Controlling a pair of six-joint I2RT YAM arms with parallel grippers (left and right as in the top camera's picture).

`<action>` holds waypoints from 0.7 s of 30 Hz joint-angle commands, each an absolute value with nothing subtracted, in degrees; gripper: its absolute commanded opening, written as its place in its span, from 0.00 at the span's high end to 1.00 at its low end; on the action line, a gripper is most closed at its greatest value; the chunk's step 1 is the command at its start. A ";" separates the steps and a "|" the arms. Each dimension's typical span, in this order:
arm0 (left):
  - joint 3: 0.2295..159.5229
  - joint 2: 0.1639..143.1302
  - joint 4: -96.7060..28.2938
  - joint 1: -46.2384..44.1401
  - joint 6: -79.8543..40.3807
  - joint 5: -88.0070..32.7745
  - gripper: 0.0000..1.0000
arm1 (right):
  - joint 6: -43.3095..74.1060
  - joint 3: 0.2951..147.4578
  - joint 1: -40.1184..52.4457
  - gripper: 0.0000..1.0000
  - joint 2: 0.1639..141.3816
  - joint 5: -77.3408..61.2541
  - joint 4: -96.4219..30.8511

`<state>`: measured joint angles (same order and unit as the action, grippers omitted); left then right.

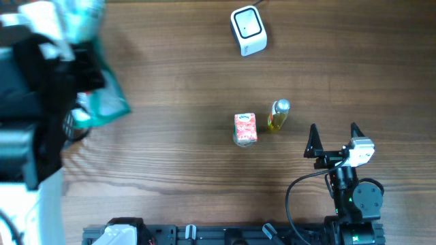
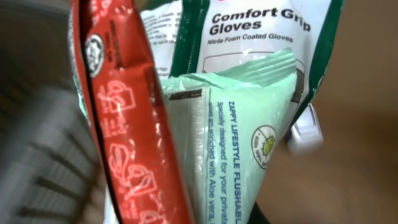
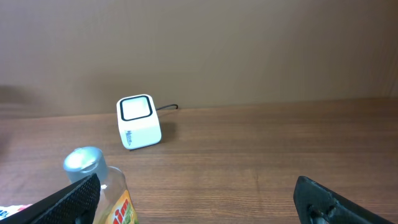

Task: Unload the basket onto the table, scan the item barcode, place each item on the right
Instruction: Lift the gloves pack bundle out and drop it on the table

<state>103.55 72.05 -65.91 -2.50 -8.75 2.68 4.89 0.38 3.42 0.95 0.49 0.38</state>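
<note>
Clearly, the left arm (image 1: 41,82) is standing at the left edge of the surface (image 1: 170,75), looming large and blurred in the overhead view. The left end effector is sitting all but fully closed, though its fingers are hiding behind a bunch of packets filling its wrist view. A green wipes packet (image 2: 236,143) is in the middle, a red packet (image 2: 124,112) is overlapping it on the left, and a gloves packet (image 2: 261,31) is lying behind both. Which of these it is pinching I cannot tell. From above, the green wipes packet is sticking out beside the left arm, well apart from the scanner (image 1: 247,30), which is sitting at the far side with its window facing up. The right end effector (image 1: 334,138) is hanging with its fingers spread wide and holding nothing, near a yellow bottle (image 1: 278,115) with a silver cap. A small red carton (image 1: 245,128) is sitting just beside that bottle, near the middle.
</note>
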 commanded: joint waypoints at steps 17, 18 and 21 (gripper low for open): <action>85.47 91.64 -65.67 -27.53 -33.98 17.43 0.96 | 4.89 0.30 3.09 0.00 0.80 1.26 0.51; 83.90 91.64 -64.55 -27.53 -34.02 17.39 0.96 | 4.89 0.30 3.09 0.00 0.80 1.26 0.51; 78.06 91.64 -60.34 -27.55 -35.42 17.43 0.96 | 4.89 0.30 3.09 0.00 0.80 1.26 0.51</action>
<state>82.87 92.36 -62.81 -27.49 -32.84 15.59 4.91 0.38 3.42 0.95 0.49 0.38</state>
